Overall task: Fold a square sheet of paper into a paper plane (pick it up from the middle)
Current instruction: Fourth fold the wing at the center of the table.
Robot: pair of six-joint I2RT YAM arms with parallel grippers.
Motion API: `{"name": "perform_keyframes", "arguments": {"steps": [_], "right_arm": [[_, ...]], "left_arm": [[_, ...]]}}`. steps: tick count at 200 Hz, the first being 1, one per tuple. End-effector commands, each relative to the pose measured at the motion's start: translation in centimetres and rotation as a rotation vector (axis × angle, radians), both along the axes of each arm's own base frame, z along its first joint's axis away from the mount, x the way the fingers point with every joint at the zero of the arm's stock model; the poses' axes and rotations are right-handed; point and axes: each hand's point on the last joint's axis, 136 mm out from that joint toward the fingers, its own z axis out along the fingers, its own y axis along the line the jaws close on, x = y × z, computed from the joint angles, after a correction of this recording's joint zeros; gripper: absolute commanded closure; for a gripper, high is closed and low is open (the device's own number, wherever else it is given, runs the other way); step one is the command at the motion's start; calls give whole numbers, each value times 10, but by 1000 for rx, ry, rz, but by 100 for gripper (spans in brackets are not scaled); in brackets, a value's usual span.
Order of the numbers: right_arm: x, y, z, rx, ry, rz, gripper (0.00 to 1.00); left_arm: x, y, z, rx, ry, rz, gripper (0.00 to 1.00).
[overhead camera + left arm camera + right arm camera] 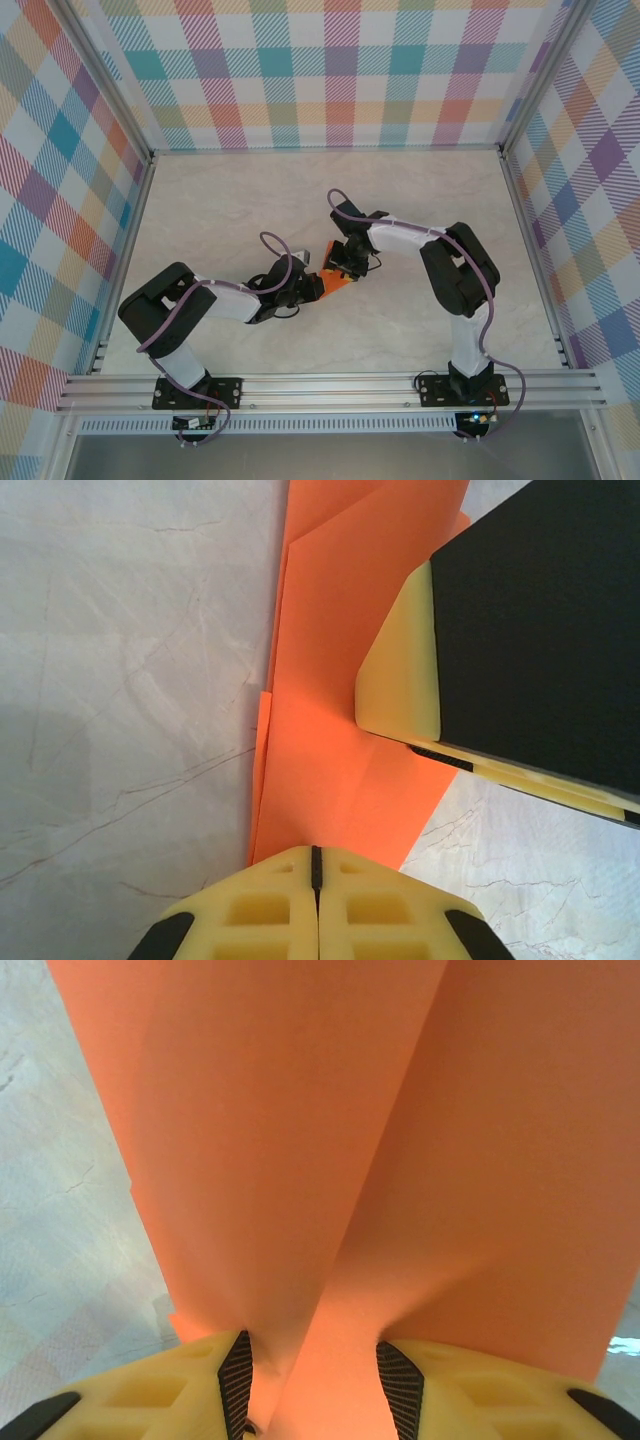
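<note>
The orange sheet of paper (337,284) is folded into overlapping layers and lies mid-table between both grippers. In the left wrist view the paper (340,680) runs as a narrow strip from my left gripper (316,852), which is shut on its near end. A yellow finger (400,670) of the right gripper rests on the paper's right side. In the right wrist view the paper (300,1110) rises as a ridge between the ribbed pads (236,1370) of my right gripper (312,1370), whose jaws stand apart. From above, the left gripper (314,284) and right gripper (348,268) hide much of it, so I cannot tell a paper plane shape.
Pale marble tabletop (230,200) lies on all sides, bounded by aluminium rails (330,388) in front and chequered walls (330,80) around. The two arms' elbows (160,305) (460,265) stand to either side.
</note>
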Motion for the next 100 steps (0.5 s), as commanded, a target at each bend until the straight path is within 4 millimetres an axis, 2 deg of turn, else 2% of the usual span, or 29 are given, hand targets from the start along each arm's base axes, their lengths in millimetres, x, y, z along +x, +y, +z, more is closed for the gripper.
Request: {"name": "perform_keyframes", "arguments": {"steps": [1, 25, 45, 75, 100], "right_arm": [[-33, -59, -63, -289, 137, -10, 56], [-33, -61, -64, -304, 144, -10, 57], [-34, -63, -65, -315, 148, -6, 58], [-35, -65, -66, -335, 160, 4, 58], [-35, -64, -67, -347, 165, 13, 57]], "left_arm": [[3, 3, 17, -12, -18, 1, 90], [7, 8, 42, -32, -59, 25, 86], [10, 15, 53, -43, -78, 59, 85], [12, 20, 55, -51, -83, 84, 84], [13, 16, 54, -64, -81, 72, 84]]}}
